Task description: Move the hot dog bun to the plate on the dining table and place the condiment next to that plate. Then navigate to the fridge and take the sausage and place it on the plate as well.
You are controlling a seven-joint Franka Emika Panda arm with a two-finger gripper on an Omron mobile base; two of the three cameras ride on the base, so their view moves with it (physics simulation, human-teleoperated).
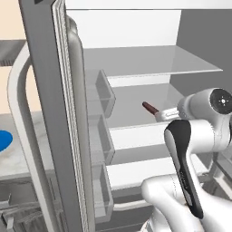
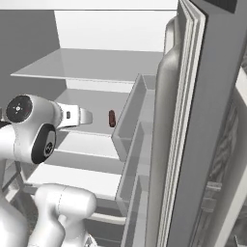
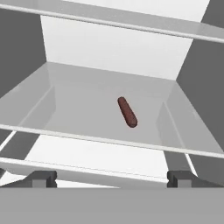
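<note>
So we're parked right at the fridge (image 1: 50,113), both doors swung wide open to the left and right, white inner shelves in full view. That means the drive-over part of the job looks done, and going by the order of the task I'd guess the bun and condiment bits are already handled, though nothing here actually shows the table setup, apart from a bit of bright blue disc (image 1: 4,140) peeking out at the far left past the door.

The arm is reaching in at the middle shelf (image 3: 87,100). The gripper (image 3: 112,179) has its two tips spread as wide as they go, nothing between them, sitting at the near edge of that shelf.

The sausage (image 3: 127,112) is lying flat on the shelf, roughly centre, a bit further in than the gripper, angled slightly. From the base cams you can see it as a little reddish-brown stick (image 2: 112,118) just ahead of the hand.

Still left, I reckon: close in, grab it, back out, drive to the plate, drop it on.
</note>
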